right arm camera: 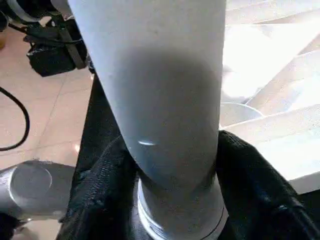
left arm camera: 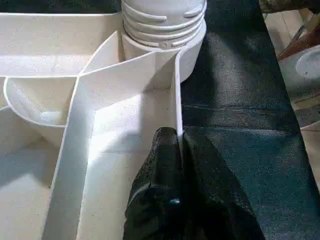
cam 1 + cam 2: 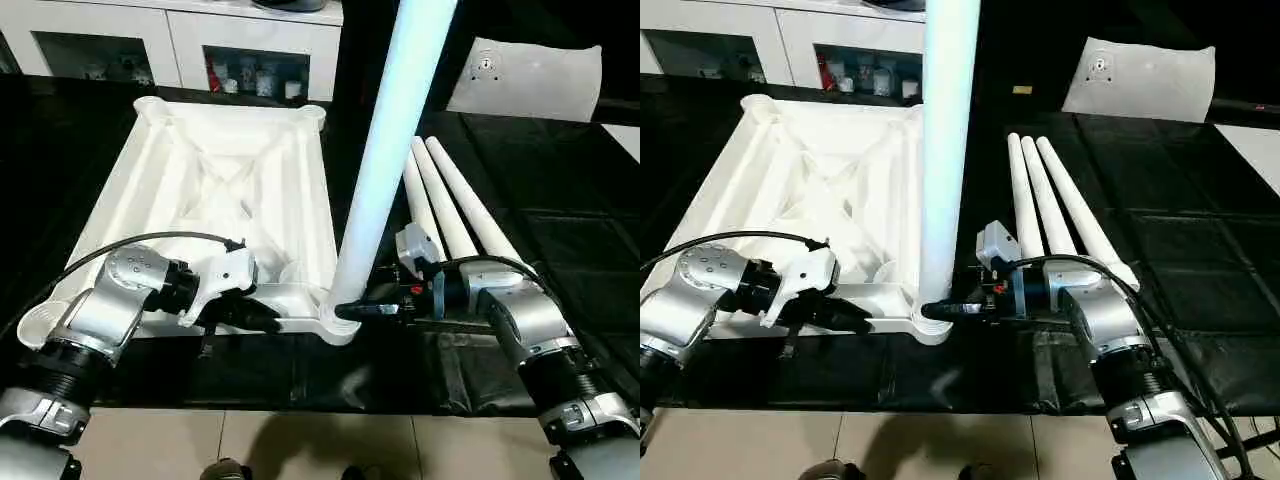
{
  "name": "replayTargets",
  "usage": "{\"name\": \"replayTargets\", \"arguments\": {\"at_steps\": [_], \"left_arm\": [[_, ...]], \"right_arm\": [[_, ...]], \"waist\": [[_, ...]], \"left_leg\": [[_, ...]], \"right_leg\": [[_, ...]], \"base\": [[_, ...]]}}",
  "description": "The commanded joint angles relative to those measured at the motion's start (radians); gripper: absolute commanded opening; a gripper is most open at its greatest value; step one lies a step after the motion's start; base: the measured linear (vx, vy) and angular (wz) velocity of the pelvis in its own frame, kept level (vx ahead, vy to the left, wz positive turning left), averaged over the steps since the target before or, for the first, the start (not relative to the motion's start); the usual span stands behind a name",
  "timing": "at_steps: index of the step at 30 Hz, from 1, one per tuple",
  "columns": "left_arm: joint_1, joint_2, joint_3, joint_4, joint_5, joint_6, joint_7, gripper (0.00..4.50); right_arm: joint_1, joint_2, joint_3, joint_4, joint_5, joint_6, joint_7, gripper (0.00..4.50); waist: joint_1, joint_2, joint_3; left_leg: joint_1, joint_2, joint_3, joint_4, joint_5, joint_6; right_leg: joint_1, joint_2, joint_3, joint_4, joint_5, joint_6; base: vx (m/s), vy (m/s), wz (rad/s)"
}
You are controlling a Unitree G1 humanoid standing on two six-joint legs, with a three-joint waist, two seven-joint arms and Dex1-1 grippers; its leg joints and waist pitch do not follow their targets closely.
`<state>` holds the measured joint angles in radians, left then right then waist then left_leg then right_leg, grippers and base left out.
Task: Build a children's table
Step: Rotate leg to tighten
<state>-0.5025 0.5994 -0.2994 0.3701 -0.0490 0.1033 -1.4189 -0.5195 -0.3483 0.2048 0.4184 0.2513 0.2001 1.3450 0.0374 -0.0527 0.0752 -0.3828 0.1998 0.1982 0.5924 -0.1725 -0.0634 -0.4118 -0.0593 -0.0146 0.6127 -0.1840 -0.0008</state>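
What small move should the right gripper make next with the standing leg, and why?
Probably keep turning the leg to screw it deeper. The right gripper clasps its base, and the left wrist view shows thread rings exposed above the corner socket, so it looks not fully seated. The left gripper pinches the table top's rim, steadying it.
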Motion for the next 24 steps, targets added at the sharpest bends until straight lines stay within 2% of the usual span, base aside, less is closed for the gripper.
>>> {"name": "replayTargets", "arguments": {"at_steps": [1,5,7,9,10,12,13,14,15,17,19,20,22,23,24], "left_arm": [[0.004,-0.003,-0.048,0.032,0.024,0.015,-0.013,0.0],[-0.007,-0.038,-0.006,0.037,0.005,0.06,0.056,0.0],[-0.012,-0.062,0.017,0.03,-0.002,0.096,0.11,0.0],[-0.015,-0.105,0.051,-0.001,-0.013,0.16,0.201,0.0],[-0.018,-0.15,0.082,-0.027,-0.019,0.222,0.295,0.0],[-0.021,-0.202,0.114,-0.059,-0.028,0.284,0.389,0.0],[-0.022,-0.208,0.118,-0.063,-0.029,0.291,0.399,0.0],[-0.023,-0.262,0.146,-0.096,-0.036,0.34,0.485,0.0],[-0.025,-0.292,0.159,-0.113,-0.036,0.362,0.53,0.0],[-0.024,-0.373,0.19,-0.152,-0.029,0.411,0.644,0.0],[-0.023,-0.386,0.193,-0.158,-0.025,0.416,0.662,0.0],[-0.025,-0.421,0.206,-0.166,-0.017,0.426,0.718,0.0],[-0.03,-0.522,0.235,-0.19,0.022,0.443,0.893,0.0],[-0.031,-0.535,0.233,-0.193,0.03,0.442,0.917,0.0],[-0.031,-0.543,0.228,-0.198,0.035,0.447,0.929,0.0]], "right_arm": [[0.012,0.002,0.021,-0.019,0.022,0.036,0.027,2.05],[0.046,0.036,0.008,-0.059,0.037,0.083,-0.04,1.99],[0.057,0.064,0.002,-0.062,0.022,0.086,-0.107,1.99],[0.072,0.115,-0.001,-0.067,-0.011,0.094,-0.225,1.99],[0.075,0.166,-0.004,-0.062,-0.04,0.109,-0.332,1.99],[0.07,0.226,-0.017,-0.053,-0.05,0.136,-0.436,1.98],[0.07,0.233,-0.019,-0.052,-0.05,0.14,-0.446,1.97],[0.054,0.303,-0.041,-0.03,-0.047,0.164,-0.55,1.97],[0.043,0.342,-0.054,-0.015,-0.045,0.17,-0.604,1.97],[0.005,0.435,-0.094,0.043,-0.042,0.192,-0.754,1.96],[-0.002,0.45,-0.1,0.055,-0.042,0.191,-0.78,1.96],[-0.017,0.478,-0.108,0.08,-0.043,0.175,-0.82,1.96],[-0.067,0.552,-0.153,0.167,-0.079,0.155,-0.988,1.96],[-0.072,0.557,-0.152,0.178,-0.096,0.138,-1.007,1.96],[-0.072,0.561,-0.154,0.182,-0.11,0.123,-1.023,1.96]], "waist": [[-0.003,0.009,-0.063],[-0.001,0.01,-0.063],[0.0,0.01,-0.06],[-0.004,0.011,-0.057],[-0.013,0.01,-0.05],[-0.02,0.008,-0.05],[-0.023,0.007,-0.05],[-0.027,0.008,-0.052],[-0.035,0.009,-0.052],[-0.045,0.008,-0.053],[-0.051,0.007,-0.058],[-0.051,0.009,-0.06],[-0.055,0.005,-0.064],[-0.055,0.007,-0.067],[-0.049,0.008,-0.075]], "left_leg": [[0.028,0.033,-0.01,-0.069,-0.208,0.027],[0.029,0.033,-0.01,-0.07,-0.212,0.021],[0.032,0.033,-0.01,-0.073,-0.237,0.012],[0.031,0.033,-0.013,-0.077,-0.272,-0.01],[0.033,0.03,-0.02,-0.08,-0.34,-0.041],[0.038,0.029,-0.025,-0.079,-0.367,-0.057],[0.036,0.027,-0.027,-0.079,-0.368,-0.056],[0.037,0.026,-0.029,-0.079,-0.369,-0.052],[0.036,0.026,-0.03,-0.078,-0.377,-0.051],[0.032,0.025,-0.03,-0.077,-0.372,-0.047],[0.031,0.024,-0.03,-0.075,-0.35,-0.044],[0.029,0.024,-0.026,-0.074,-0.331,-0.033],[0.023,0.023,-0.019,-0.071,-0.284,-0.02],[0.022,0.023,-0.019,-0.07,-0.266,-0.019],[0.021,0.024,-0.017,-0.066,-0.211,-0.006]], "right_leg": [[0.037,-0.059,0.031,-0.064,-0.195,-0.242],[0.036,-0.059,0.031,-0.065,-0.201,-0.241],[0.032,-0.06,0.031,-0.07,-0.239,-0.232],[0.031,-0.062,0.032,-0.075,-0.302,-0.219],[0.025,-0.064,0.029,-0.084,-0.434,-0.187],[0.021,-0.068,0.029,-0.093,-0.523,-0.154],[0.022,-0.067,0.028,-0.096,-0.542,-0.146],[0.021,-0.067,0.028,-0.1,-0.555,-0.132],[0.016,-0.066,0.027,-0.103,-0.556,-0.133],[0.017,-0.064,0.027,-0.103,-0.548,-0.13],[0.019,-0.063,0.027,-0.102,-0.521,-0.13],[0.019,-0.059,0.03,-0.099,-0.469,-0.131],[0.023,-0.055,0.033,-0.089,-0.358,-0.158],[0.026,-0.055,0.033,-0.085,-0.328,-0.165],[0.032,-0.053,0.032,-0.077,-0.232,-0.177]], "base": [[0.0,0.0,0.0],[0.0,0.0,0.0],[0.0,0.0,0.0],[0.0,0.0,0.0],[0.0,0.0,0.0],[-0.025,0.002,-0.03],[0.0,0.0,0.0],[0.0,0.0,0.0],[0.0,0.0,0.0],[0.0,0.0,0.0],[0.0,0.0,0.0],[0.0,0.0,0.0],[0.0,0.0,0.0],[0.0,0.0,0.0],[0.0,0.0,0.0]]}}
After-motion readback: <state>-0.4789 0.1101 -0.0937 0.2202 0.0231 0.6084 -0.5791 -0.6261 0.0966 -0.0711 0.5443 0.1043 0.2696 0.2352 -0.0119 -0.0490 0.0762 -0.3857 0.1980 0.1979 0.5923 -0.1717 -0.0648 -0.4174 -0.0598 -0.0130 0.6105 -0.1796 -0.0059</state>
